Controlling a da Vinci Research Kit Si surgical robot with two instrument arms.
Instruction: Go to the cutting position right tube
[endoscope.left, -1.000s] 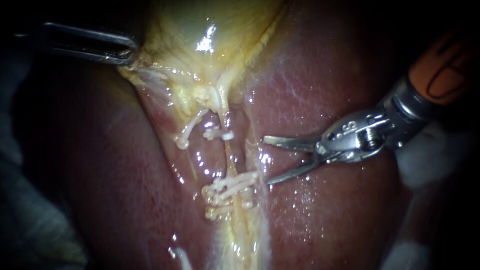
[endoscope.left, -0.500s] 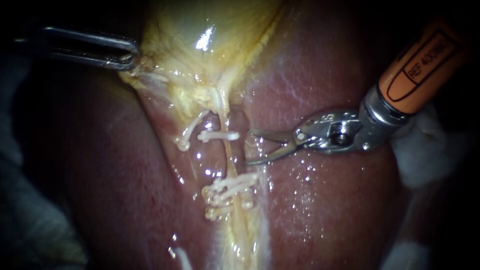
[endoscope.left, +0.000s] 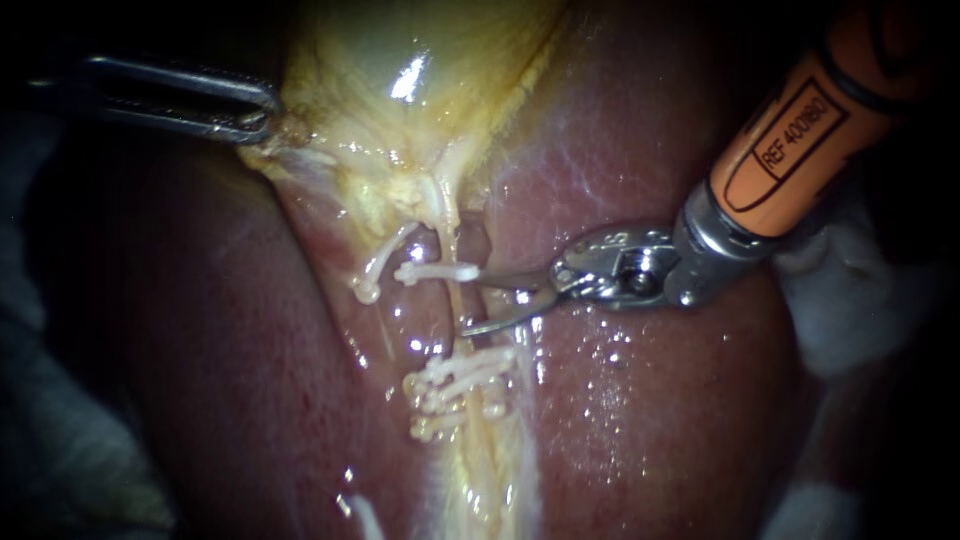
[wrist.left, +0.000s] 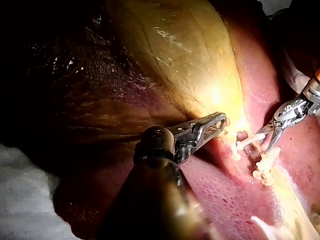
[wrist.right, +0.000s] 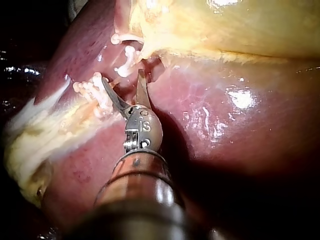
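Red wet liver (endoscope.left: 640, 420) beneath right instrument (endoscope.left: 472, 305), jaws apart; left instrument (endoscope.left: 255, 112), jaws tight on gallbladder (endoscope.left: 400, 60).

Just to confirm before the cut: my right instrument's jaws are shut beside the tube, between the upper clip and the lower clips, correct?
Not quite: the jaws of the right instrument stand open, as the endoscope view shows, beside the tube between the upper clip and the lower clips.
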